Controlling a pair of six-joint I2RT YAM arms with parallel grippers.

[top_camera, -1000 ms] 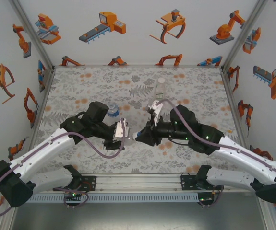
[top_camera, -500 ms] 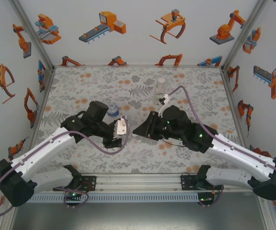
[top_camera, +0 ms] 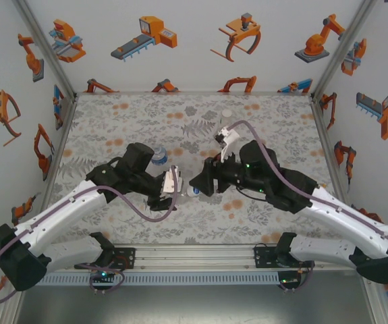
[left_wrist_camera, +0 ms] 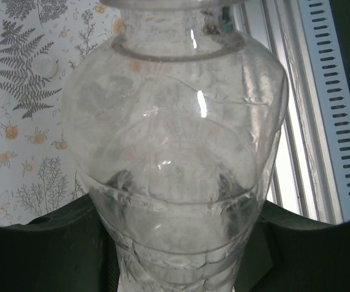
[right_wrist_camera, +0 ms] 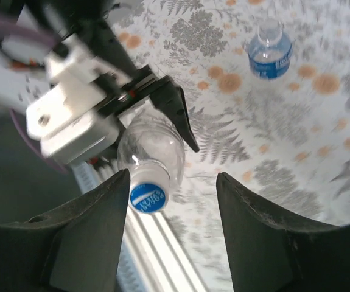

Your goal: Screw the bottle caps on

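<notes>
One clear ribbed plastic bottle [left_wrist_camera: 175, 170] tight in the left gripper [top_camera: 178, 192], round blue-printed cap [right_wrist_camera: 148, 197] before the spread right gripper [right_wrist_camera: 171, 181].

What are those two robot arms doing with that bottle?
The left gripper has its jaws shut on a clear bottle, holding it sideways over the table. A cap sits on the bottle's end, and the right gripper has its jaws open short of it. A blue-label bottle stands further back.

Bottle [left_wrist_camera: 175, 158] top cut off; L arm [right_wrist_camera: 65, 121] blurred
</notes>
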